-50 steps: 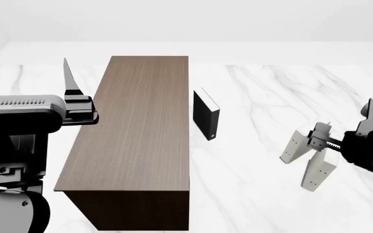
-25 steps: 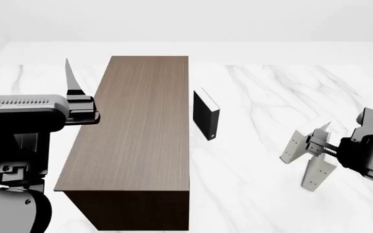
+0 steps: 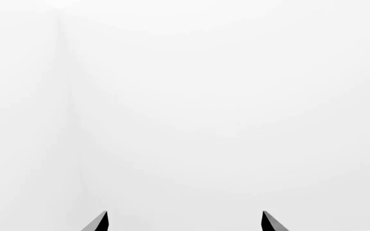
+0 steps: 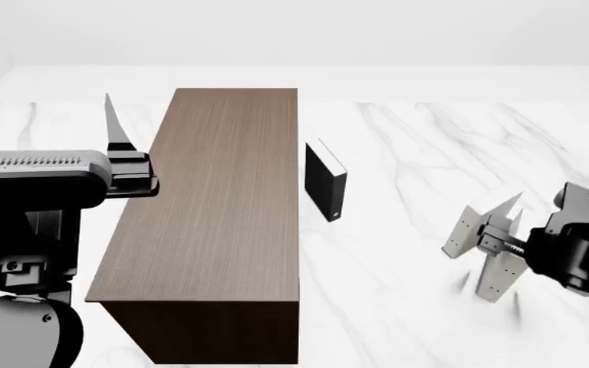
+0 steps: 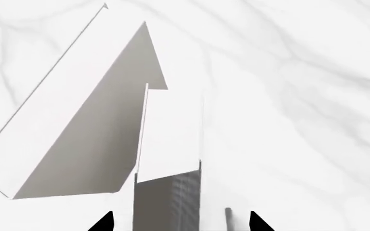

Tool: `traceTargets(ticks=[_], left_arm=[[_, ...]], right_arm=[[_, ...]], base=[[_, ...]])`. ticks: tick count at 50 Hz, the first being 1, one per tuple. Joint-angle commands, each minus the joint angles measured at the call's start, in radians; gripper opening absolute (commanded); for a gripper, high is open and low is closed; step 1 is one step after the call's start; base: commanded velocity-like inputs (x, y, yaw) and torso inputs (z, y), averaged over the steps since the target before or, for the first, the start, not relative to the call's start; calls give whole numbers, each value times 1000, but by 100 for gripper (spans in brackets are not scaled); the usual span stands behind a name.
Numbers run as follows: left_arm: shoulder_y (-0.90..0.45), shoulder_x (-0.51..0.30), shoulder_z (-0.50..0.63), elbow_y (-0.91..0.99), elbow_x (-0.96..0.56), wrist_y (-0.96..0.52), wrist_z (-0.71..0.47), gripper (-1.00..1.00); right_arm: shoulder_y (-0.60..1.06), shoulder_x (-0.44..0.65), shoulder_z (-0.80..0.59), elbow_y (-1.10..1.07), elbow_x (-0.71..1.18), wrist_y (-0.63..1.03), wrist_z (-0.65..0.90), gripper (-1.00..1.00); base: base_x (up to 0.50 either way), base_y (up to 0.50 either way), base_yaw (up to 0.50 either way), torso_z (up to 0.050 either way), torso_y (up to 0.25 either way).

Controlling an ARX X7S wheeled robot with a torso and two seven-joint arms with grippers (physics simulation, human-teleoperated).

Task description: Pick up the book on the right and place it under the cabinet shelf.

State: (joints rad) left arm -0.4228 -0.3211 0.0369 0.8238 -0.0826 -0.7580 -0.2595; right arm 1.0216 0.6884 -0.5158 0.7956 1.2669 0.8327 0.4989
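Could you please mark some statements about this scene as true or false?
1. The black book stands right of the cabinet. True.
2. The left gripper holds a book. False: it is open and empty.
3. The right gripper has its fingers on either side of a white book. True.
4. A book lies on top of the cabinet. False: no book shows there.
5. The right gripper is shut. False: it is open.
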Motion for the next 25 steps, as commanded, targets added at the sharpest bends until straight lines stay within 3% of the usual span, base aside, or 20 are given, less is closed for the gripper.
traceTargets(ticks=[1,13,14,25], left_arm=[[-1,-2,3,-1,-3,0,-4,100],[-1,-5,-1,0,-8,3,-7,100],[-1,-5,-2,0,-9,3,-7,100],[-1,-6,-4,2,-14,1,-10,100]], right_arm=[[5,-20,-17,42,-20,-11,-29,100],[6,-27,-27,63,-31,-10,-34,100],[4,-26,-25,61,-30,-9,-27,-100],[-16,6,1,-1,-6,3,44,-100]], base=[[0,0,0,0,0],[0,0,0,0,0],[0,0,0,0,0],[0,0,0,0,0]])
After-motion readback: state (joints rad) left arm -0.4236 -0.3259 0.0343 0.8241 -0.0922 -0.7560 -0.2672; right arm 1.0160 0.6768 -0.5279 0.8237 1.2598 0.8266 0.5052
